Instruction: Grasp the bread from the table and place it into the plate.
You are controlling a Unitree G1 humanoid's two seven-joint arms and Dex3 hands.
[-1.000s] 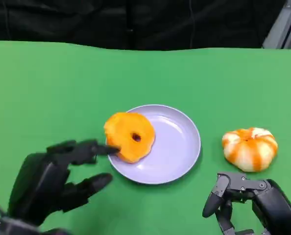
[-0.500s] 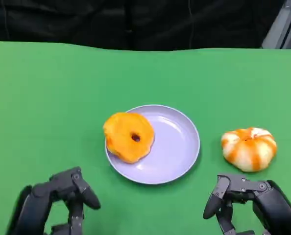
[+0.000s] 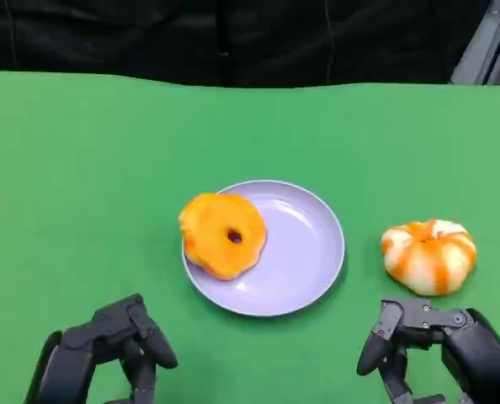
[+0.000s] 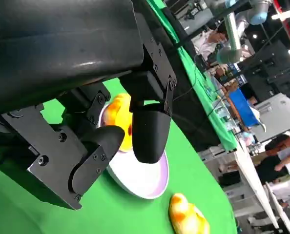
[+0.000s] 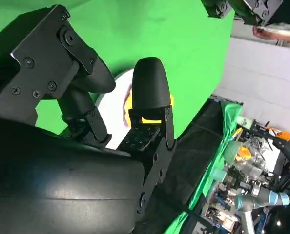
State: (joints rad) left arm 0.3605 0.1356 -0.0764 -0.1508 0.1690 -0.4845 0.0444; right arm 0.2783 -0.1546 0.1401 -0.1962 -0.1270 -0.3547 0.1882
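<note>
The bread [image 3: 223, 235] is being carried by the plate [image 3: 305, 252], leaning on its left rim, near the middle of the table [image 3: 82, 168]. Nothing is being held by the left hand [image 3: 107, 353] or the right hand [image 3: 435, 349]; both are resting at the near edge, fingers curled inward. A pumpkin [image 3: 428, 256] is sitting just right of the plate.

The right hand [image 5: 93, 97] comes in as a broad black shell with its fingers [image 5: 150, 90] curled in and nothing between them. Just beyond the fingertips, partly hidden behind them, lies the orange bread [image 5: 152, 114] on the pale plate [image 5: 113, 105]. The green bench [image 5: 150, 29] spreads past the hand.
</note>
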